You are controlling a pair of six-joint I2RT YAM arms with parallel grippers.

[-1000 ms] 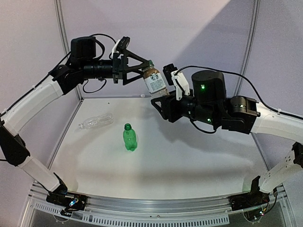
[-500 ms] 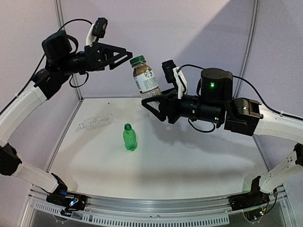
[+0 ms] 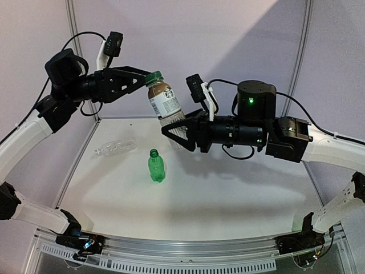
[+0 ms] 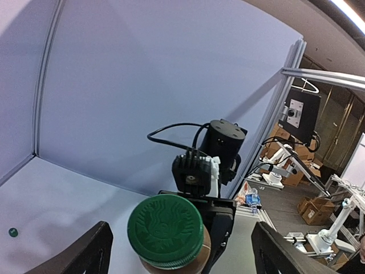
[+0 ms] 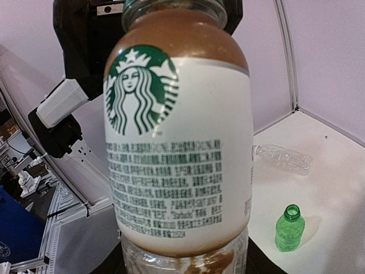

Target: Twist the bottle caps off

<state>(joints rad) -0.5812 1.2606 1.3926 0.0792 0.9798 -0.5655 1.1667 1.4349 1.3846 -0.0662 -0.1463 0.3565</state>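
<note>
The right fingers [image 3: 171, 133] pinch the base of a clear, white-and-brown-labelled plastic bottle [image 3: 164, 103]; the left fingers [image 4: 91, 252], spread, flank its round dark green cap [image 4: 165, 230] without touching.

Labelled bottle [image 3: 164, 103]: base in right gripper [image 3: 175, 127].
Cap [image 3: 153, 77]: atop it, between left gripper [image 3: 146, 80]'s fingers.
Short bottle [image 3: 155, 166]: on table [image 3: 228, 188] below right gripper.
Ribbed bottle [image 3: 116, 146]: on table below left gripper.

Raised high and pointing toward each other, the left pincer [image 3: 141, 81] stands spread wide while the right pincer [image 3: 174, 130] clamps a bottle [image 3: 162, 101] at its base.
</note>
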